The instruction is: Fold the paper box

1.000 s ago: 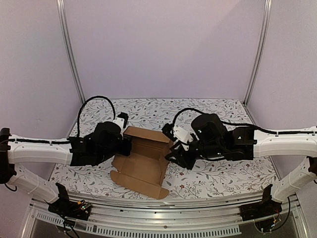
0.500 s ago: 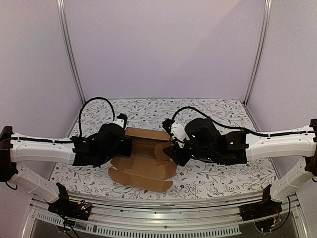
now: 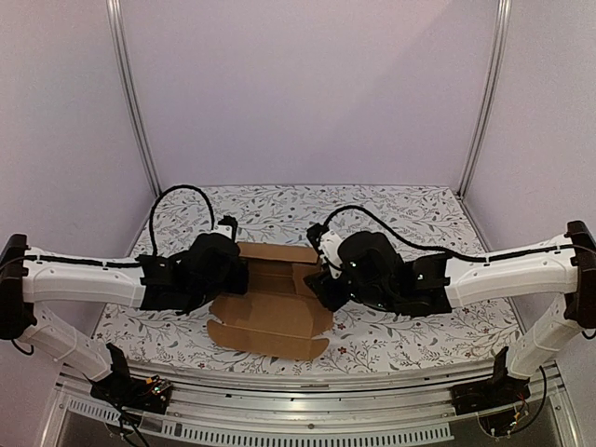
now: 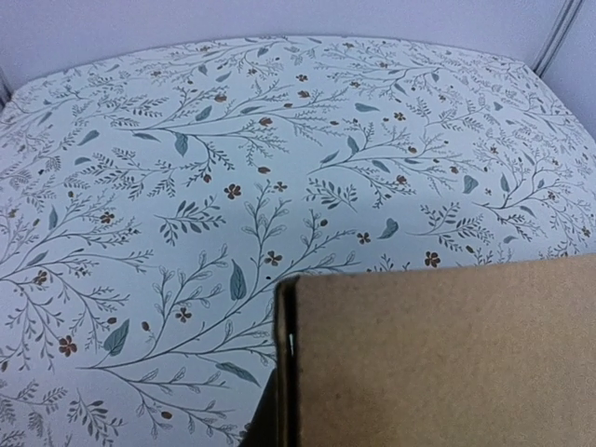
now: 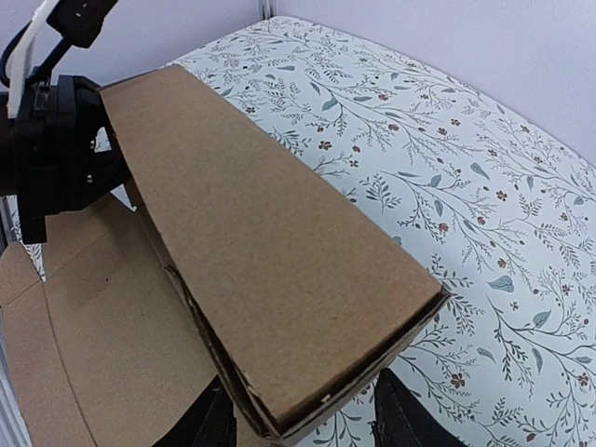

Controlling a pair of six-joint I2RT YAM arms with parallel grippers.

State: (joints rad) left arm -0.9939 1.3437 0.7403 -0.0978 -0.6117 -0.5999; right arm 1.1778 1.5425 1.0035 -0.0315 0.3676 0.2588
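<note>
The paper box (image 3: pixel 270 312) is brown cardboard, partly folded, lying between the arms at the table's front middle. Its front flaps lie flat and its back wall stands up. My left gripper (image 3: pixel 239 273) is at the wall's left end. In the left wrist view the cardboard (image 4: pixel 438 354) covers the jaws, and only a dark sliver of one finger (image 4: pixel 261 426) shows. My right gripper (image 3: pixel 322 279) is at the wall's right end. In the right wrist view the folded wall (image 5: pixel 251 233) lies over the gripper (image 5: pixel 303 424), whose fingers stand wide apart on either side. The left gripper (image 5: pixel 56 140) shows at the wall's far end.
The table (image 3: pixel 419 214) has a white cloth with a floral print. Metal frame posts (image 3: pixel 130 102) stand at the back corners, with lilac walls behind. Black cables loop over both wrists. The metal rail of the arm bases (image 3: pixel 307 410) runs along the near edge.
The right arm has moved left, its gripper still at the box's right end. The box has turned square to the table edge. The left arm has shifted slightly right.
</note>
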